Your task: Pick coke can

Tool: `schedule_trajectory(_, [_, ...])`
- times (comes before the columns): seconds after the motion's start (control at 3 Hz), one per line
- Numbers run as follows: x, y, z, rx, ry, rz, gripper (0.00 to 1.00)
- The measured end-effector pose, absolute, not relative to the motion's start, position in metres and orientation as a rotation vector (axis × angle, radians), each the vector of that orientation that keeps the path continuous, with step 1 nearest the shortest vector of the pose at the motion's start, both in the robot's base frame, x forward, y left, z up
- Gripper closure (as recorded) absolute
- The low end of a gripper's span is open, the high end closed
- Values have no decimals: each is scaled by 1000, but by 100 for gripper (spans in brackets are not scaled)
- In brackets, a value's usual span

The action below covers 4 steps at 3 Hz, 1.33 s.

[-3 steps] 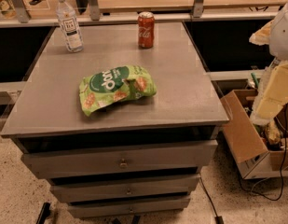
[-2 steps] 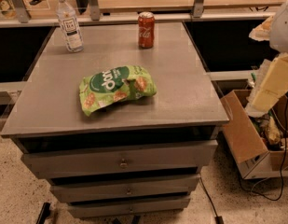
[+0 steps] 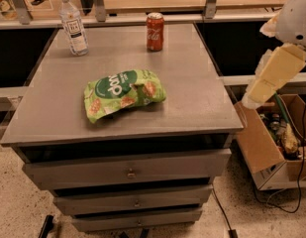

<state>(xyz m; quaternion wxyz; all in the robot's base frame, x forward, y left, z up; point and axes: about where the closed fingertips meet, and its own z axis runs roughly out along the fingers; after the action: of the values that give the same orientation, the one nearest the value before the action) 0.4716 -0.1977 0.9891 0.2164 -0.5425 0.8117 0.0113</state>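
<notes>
The coke can (image 3: 155, 31) is a small red can with white script and a silver top. It stands upright at the far edge of the grey cabinet top (image 3: 202, 103), right of centre. My gripper (image 3: 256, 94) is at the right side of the view, off the cabinet's right edge and well to the near right of the can. It hangs on a white arm and points down and left with nothing in it.
A clear plastic bottle (image 3: 73, 24) with a white cap stands at the far left. A green snack bag (image 3: 124, 93) lies in the middle of the top. An open cardboard box (image 3: 271, 143) with clutter and cables sits on the floor to the right. Drawers (image 3: 127, 172) are below.
The arm and gripper at the right have shifted slightly left, toward the cabinet. The can, bottle and bag have not moved.
</notes>
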Motion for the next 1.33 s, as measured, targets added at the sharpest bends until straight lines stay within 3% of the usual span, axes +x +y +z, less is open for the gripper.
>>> schedule_trajectory(1.33, [497, -162, 949, -873, 2406, 304, 0])
